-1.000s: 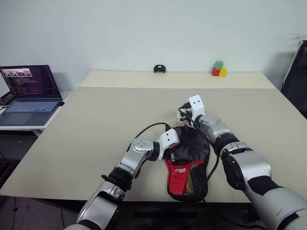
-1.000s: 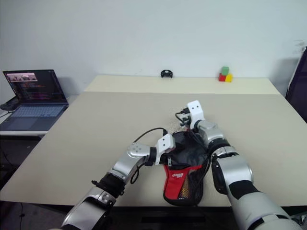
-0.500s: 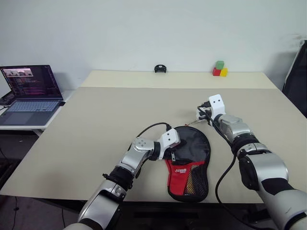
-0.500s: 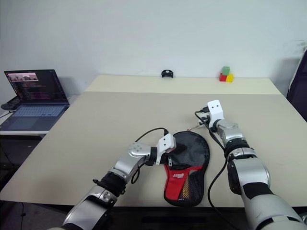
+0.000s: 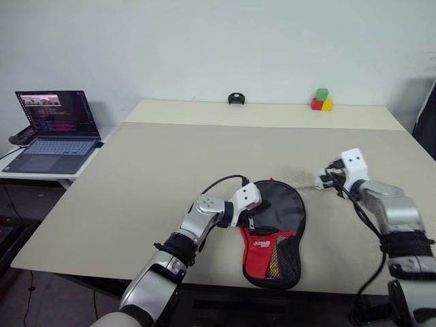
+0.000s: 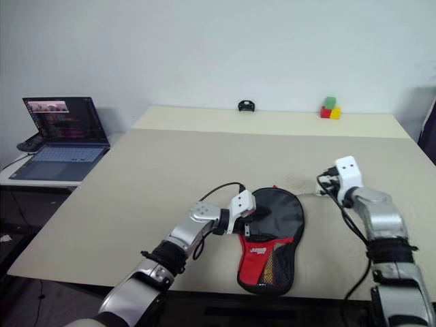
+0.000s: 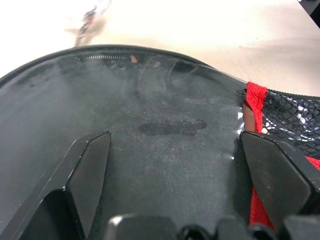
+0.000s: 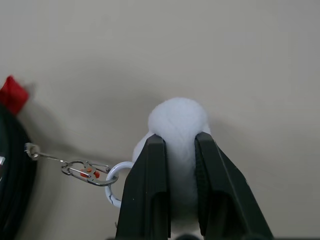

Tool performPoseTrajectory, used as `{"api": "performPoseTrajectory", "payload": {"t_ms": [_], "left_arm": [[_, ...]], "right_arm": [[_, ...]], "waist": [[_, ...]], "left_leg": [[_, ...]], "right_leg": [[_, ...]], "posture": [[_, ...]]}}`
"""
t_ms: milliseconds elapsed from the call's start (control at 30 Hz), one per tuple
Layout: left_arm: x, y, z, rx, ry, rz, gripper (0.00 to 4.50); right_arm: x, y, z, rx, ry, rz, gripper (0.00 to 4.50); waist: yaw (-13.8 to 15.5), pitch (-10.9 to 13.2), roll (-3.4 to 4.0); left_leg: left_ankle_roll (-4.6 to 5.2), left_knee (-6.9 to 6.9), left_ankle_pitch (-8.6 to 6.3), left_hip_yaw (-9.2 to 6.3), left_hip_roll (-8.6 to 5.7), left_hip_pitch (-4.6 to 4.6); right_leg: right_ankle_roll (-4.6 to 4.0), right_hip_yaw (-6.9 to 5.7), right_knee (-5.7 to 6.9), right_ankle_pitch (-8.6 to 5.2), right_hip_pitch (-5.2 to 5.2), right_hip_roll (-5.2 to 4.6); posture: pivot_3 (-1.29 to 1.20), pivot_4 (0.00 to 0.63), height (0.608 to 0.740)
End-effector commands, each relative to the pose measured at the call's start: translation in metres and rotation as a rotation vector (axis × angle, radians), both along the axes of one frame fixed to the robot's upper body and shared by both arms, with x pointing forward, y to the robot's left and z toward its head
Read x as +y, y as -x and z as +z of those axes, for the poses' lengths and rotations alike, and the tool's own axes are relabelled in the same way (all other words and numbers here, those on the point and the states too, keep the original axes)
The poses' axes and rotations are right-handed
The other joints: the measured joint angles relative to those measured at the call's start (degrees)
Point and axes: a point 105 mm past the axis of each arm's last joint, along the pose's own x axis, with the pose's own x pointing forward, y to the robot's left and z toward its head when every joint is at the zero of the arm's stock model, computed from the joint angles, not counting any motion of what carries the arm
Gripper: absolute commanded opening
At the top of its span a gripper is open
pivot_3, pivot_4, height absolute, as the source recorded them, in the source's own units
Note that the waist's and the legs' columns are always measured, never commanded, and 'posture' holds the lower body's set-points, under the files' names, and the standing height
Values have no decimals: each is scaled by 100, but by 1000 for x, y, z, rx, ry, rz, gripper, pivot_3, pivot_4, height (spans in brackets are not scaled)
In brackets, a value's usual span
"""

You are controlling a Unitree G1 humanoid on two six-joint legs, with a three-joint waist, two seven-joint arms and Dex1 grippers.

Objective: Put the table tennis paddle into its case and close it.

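The right tool (image 8: 175, 150), clamped on the white ball (image 8: 178, 120), has swung outward from the case (image 5: 276, 218), closing its zip. The left tool (image 7: 175, 165), splayed wide, steadies the case.

Smooth, shiny black case (image 5: 276, 214) with red mesh, fluffy white ball (image 8: 179, 120).

One case (image 5: 276, 228); one white ball (image 8: 179, 122); one laptop (image 5: 53, 131); three coloured blocks (image 5: 321, 101); one small black object (image 5: 236, 99) at the desk's far edge.

The case (image 5: 276, 228) lies at the table's (image 5: 170, 157) near edge, laptop (image 5: 51, 133) far left.
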Motion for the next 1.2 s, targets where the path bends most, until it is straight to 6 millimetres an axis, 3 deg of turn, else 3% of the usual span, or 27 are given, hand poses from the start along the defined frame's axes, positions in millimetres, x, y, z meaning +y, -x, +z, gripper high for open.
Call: {"api": "performPoseTrajectory", "payload": {"t_ms": [33,367,600,1033,1200], "left_arm": [[9,14,-46,114,-135,3,4500],[-4,14,-46,114,-135,-25,4500],[-9,16,-46,115,-137,-47,4500],[-19,21,-45,116,-136,-82,4500],[-23,22,-45,116,-133,-91,4500]], "right_arm": [[-10,21,24,-39,9,-28,257],[23,109,-7,233,-68,158,249],[42,148,-22,371,-103,277,249],[54,187,-16,485,-136,469,239],[60,202,-24,542,-154,519,229]], "waist": [[26,0,0],[79,-6,-1],[79,-13,3],[220,-12,2],[263,-12,-2]], "left_leg": [[1,0,0,-2,-1,-2],[6,1,-4,-30,-7,-1],[7,0,-4,-82,-7,0],[29,-15,-19,-113,-16,-5],[32,-35,-21,-113,-28,-6]], "right_leg": [[0,-3,-1,0,1,0],[6,-30,-24,-2,26,-1],[22,-99,-84,-3,77,-1],[22,-134,-167,1,119,-4],[28,-134,-179,-3,119,-9]], "posture": [[0,150,740],[0,150,740],[0,150,740],[0,150,740],[0,150,740]]}}
